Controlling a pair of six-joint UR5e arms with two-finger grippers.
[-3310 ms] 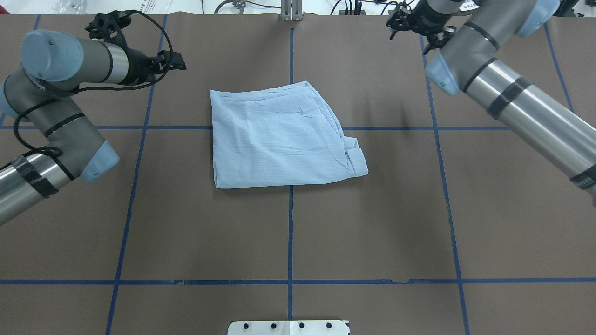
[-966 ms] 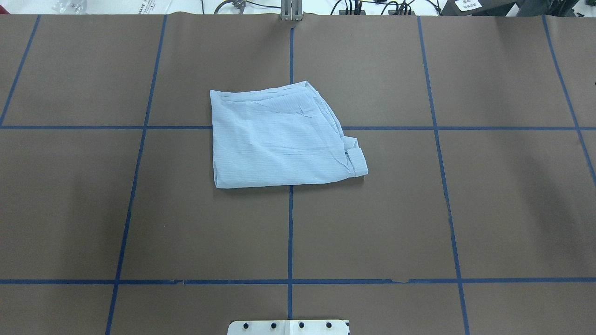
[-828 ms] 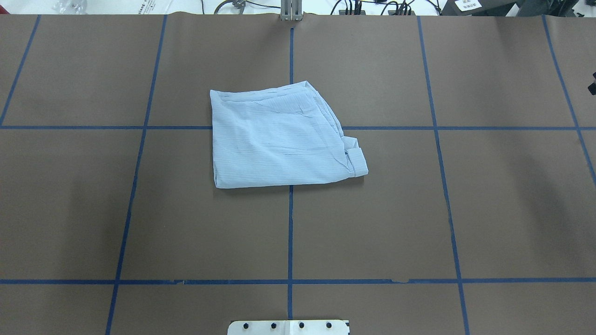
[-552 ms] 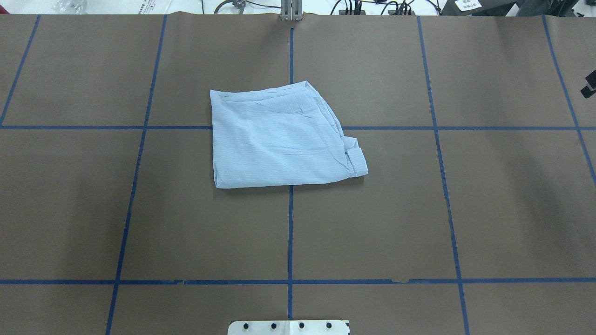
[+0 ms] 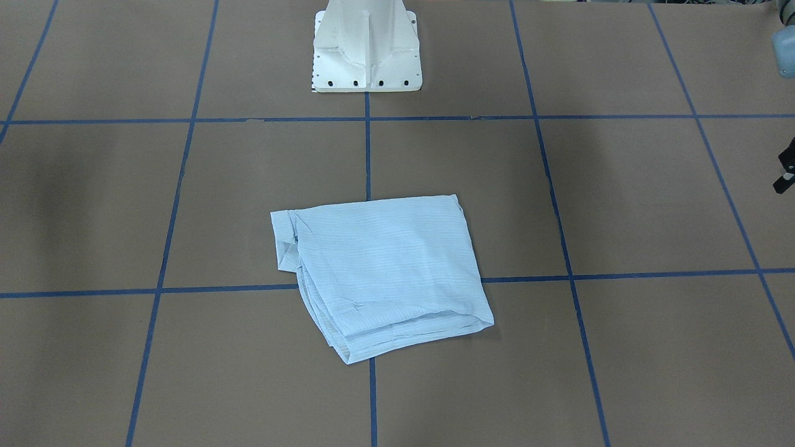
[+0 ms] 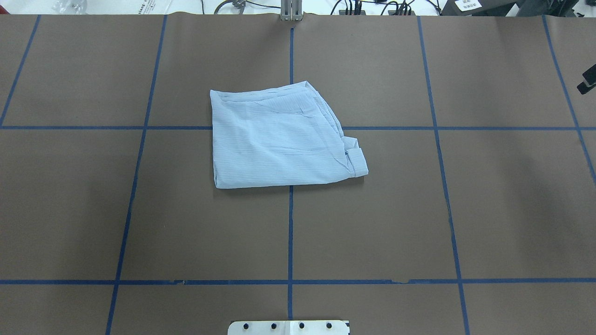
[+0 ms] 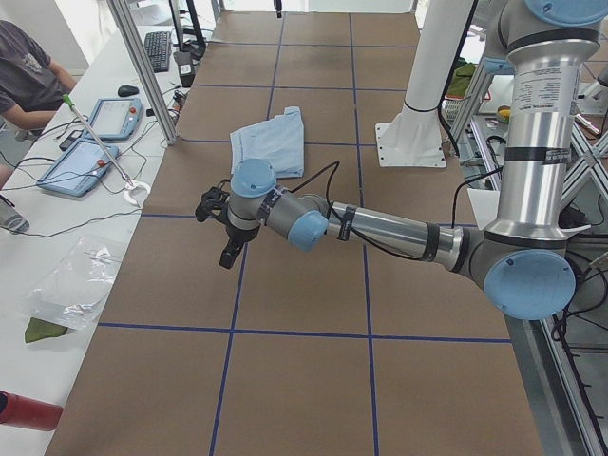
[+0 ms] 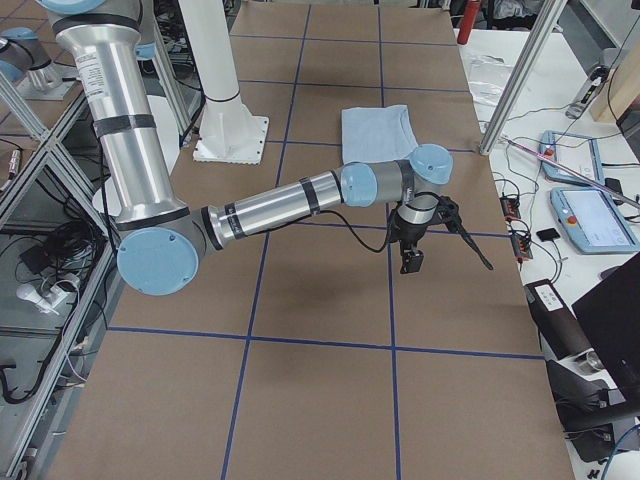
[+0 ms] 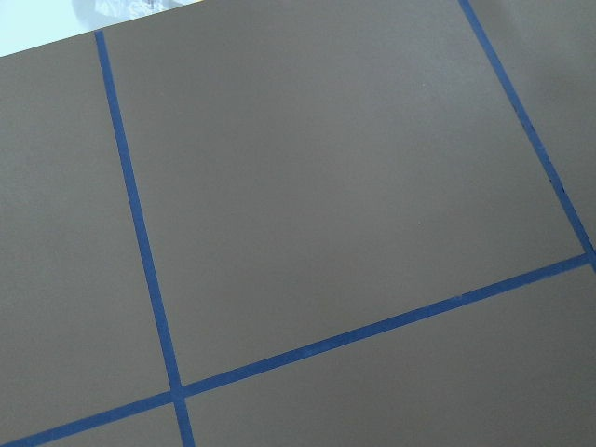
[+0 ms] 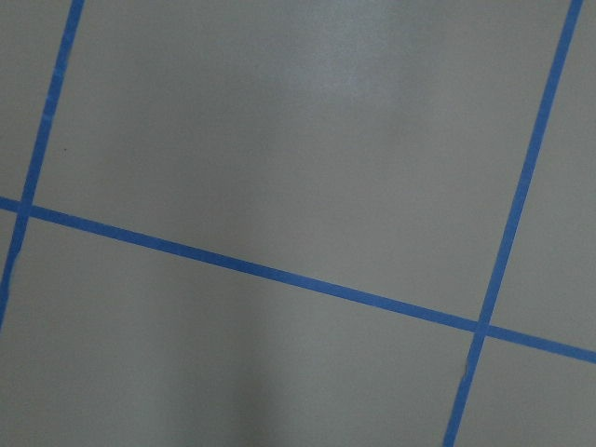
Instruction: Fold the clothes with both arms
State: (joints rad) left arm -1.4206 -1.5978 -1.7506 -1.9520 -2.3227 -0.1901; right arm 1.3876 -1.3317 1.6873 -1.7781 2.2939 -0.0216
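The light blue shirt (image 6: 284, 137) lies folded in a rough rectangle at the middle of the table, a cuff showing at its right corner; it also shows in the front-facing view (image 5: 379, 273). My left gripper (image 7: 217, 236) hangs over the table's left end, far from the shirt; only a black sliver shows at the front-facing view's right edge (image 5: 785, 171). My right gripper (image 8: 432, 245) hangs over the table's right end; a black sliver shows at the overhead view's edge (image 6: 587, 83). I cannot tell whether either is open or shut. Neither touches the shirt.
The brown table (image 6: 139, 209) carries a blue tape grid. The white pedestal base (image 5: 366, 49) stands at the robot's side. An aluminium post (image 7: 142, 66) and a bench with tablets (image 7: 90, 142) and a seated person (image 7: 28, 76) flank the far side.
Both arms, earlier over the table's far corners, have swung out of the overhead view. A black tip of the right gripper has come in at the right edge. The shirt has not moved.
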